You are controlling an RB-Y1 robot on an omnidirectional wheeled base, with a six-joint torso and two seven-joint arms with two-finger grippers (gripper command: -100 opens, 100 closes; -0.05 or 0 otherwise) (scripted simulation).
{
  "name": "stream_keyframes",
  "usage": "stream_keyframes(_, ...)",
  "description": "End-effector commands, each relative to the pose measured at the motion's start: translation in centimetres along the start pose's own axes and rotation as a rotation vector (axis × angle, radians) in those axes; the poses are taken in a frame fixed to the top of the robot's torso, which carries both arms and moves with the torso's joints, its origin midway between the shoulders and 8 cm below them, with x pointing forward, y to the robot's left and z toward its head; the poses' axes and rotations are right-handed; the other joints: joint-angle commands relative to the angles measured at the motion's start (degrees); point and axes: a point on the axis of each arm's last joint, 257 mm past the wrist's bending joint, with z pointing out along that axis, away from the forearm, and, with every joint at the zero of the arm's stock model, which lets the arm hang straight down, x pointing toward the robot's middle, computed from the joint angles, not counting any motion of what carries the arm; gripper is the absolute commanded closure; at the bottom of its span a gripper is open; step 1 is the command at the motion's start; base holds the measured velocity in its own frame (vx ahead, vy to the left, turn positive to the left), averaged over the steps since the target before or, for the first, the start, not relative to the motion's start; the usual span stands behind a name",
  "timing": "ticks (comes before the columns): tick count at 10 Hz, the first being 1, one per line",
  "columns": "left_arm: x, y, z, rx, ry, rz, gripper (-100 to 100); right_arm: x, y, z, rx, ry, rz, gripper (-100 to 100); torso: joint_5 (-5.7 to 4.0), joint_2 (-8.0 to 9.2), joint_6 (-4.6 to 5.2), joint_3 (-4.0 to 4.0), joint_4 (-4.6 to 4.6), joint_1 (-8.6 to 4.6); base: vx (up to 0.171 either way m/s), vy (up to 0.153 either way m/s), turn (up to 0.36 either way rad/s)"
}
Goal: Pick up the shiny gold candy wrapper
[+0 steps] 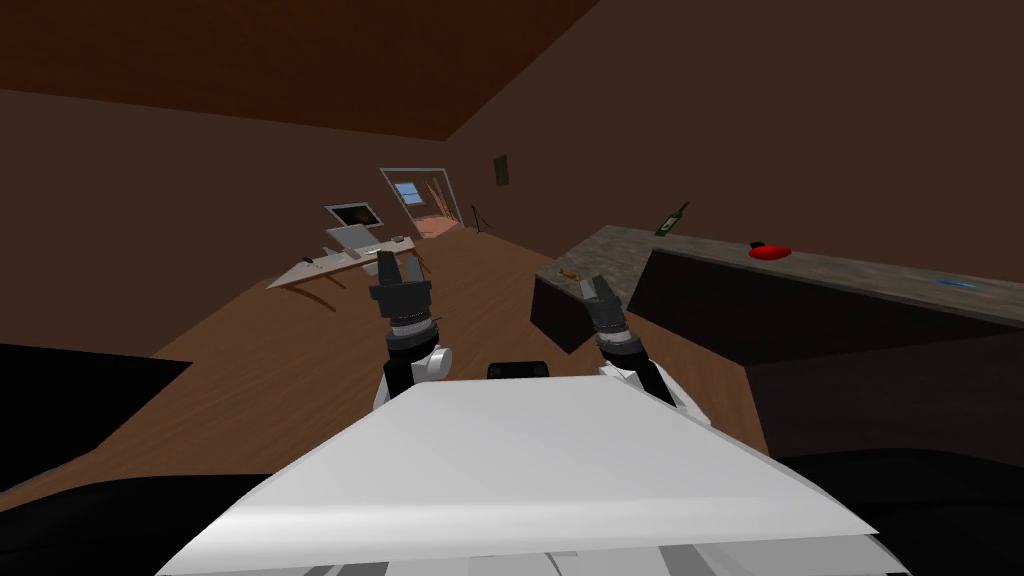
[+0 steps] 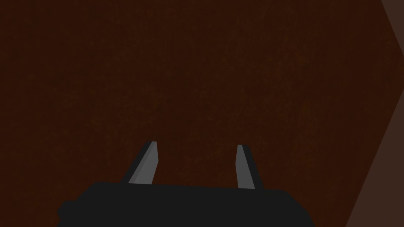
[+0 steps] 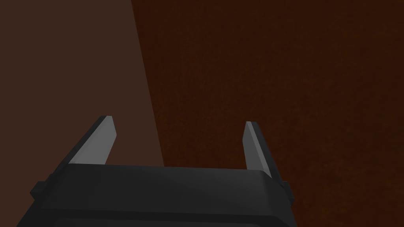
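A small gold-orange wrapper [image 1: 568, 272] lies near the left end of a grey-topped counter [image 1: 700, 262] in the head view. My right gripper [image 1: 597, 290] is held up just in front of that end of the counter, a little nearer me than the wrapper and not touching it. Its fingers [image 3: 98, 142] stand wide apart and empty, so the right gripper [image 3: 179, 120] is open. My left gripper [image 1: 398, 270] is raised over the wooden floor, well left of the counter. The left gripper [image 2: 197, 145] is open too, with nothing between its fingers [image 2: 148, 163].
On the counter stand a green bottle [image 1: 675, 220], a red object [image 1: 770, 251] and a thin blue item [image 1: 955, 285]. A pale desk [image 1: 330, 265] with a screen stands far ahead on the left, and a doorway [image 1: 420, 200] lies beyond it. Wooden floor [image 1: 280, 360] stretches between.
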Motion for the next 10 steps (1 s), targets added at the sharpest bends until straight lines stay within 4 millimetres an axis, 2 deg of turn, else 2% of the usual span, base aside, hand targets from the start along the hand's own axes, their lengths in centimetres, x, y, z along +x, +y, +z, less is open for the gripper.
stream_keyframes(1,0.0,0.0,0.0,0.000,0.000,0.000,0,0.5,-0.3,-0.3,0.004,0.033,-0.005,-100,0.00,0.00,0.00,0.00,0.00,0.00,-0.044,0.136,0.066)
stream_keyframes(7,0.0,0.0,0.0,0.000,0.000,0.000,0,3.5,-2.5,-2.4,0.049,0.211,-0.031,-100,-0.01,-0.12,0.00,-0.06,-0.02,-0.06,-0.029,0.125,0.116)
stream_keyframes(10,0.0,0.0,0.0,0.000,0.000,0.000,0,5.0,-4.7,-4.3,0.097,0.316,-0.051,-100,-0.03,-0.21,0.04,-0.11,-0.04,-0.21,0.006,0.110,0.124)
